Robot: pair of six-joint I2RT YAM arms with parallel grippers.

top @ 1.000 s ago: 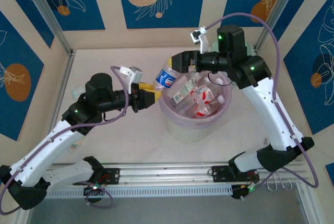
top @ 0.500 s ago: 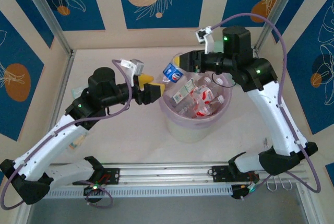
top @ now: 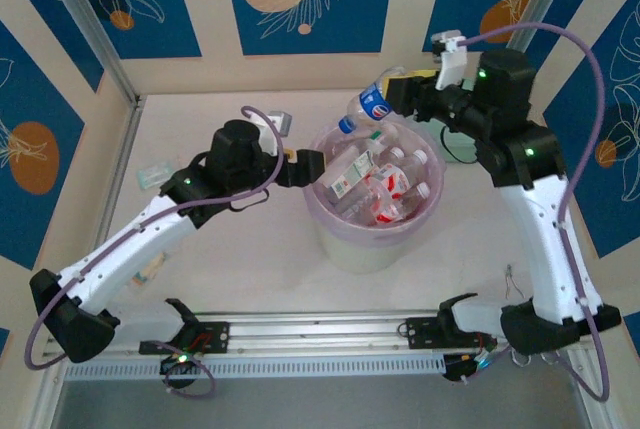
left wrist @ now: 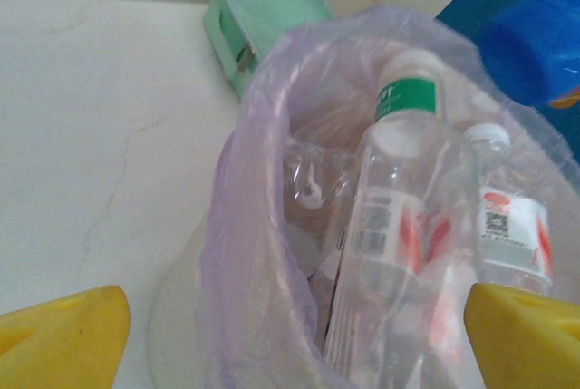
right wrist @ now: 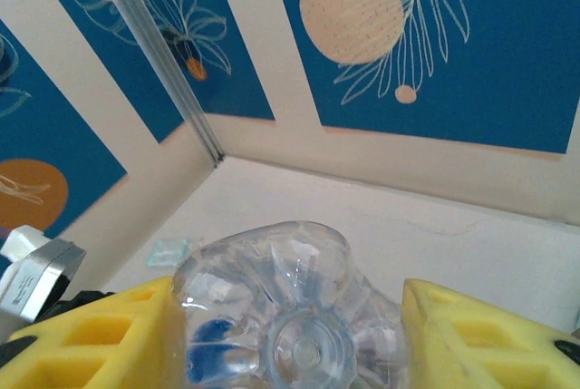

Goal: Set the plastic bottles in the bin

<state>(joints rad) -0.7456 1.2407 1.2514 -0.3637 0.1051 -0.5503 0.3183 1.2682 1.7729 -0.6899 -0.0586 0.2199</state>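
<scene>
My right gripper [top: 404,93] is shut on a clear plastic bottle [top: 370,106] with a blue label and blue cap. It holds the bottle tilted, cap down, above the far rim of the bin [top: 335,234]. In the right wrist view the bottle's base [right wrist: 292,312] is pinched between the yellow fingers [right wrist: 100,339]. The bin, a white bucket with a lilac bag [left wrist: 243,226], holds several bottles, one with a green band [left wrist: 408,94]. My left gripper [top: 306,169] is open at the bin's left rim, nothing between its yellow fingertips [left wrist: 59,335]. The held bottle's blue cap [left wrist: 535,40] shows above the bin.
A mint green case [left wrist: 263,17] stands on the table behind the bin. A small flat packet [top: 155,175] lies at the far left, and the same packet [right wrist: 169,251] is visible near the left wall. Patterned walls enclose the table on three sides.
The left gripper let go of the blue-labelled bottle and opened wide beside the bin. The right gripper shut on the bottle and carried it up, back and to the right.
</scene>
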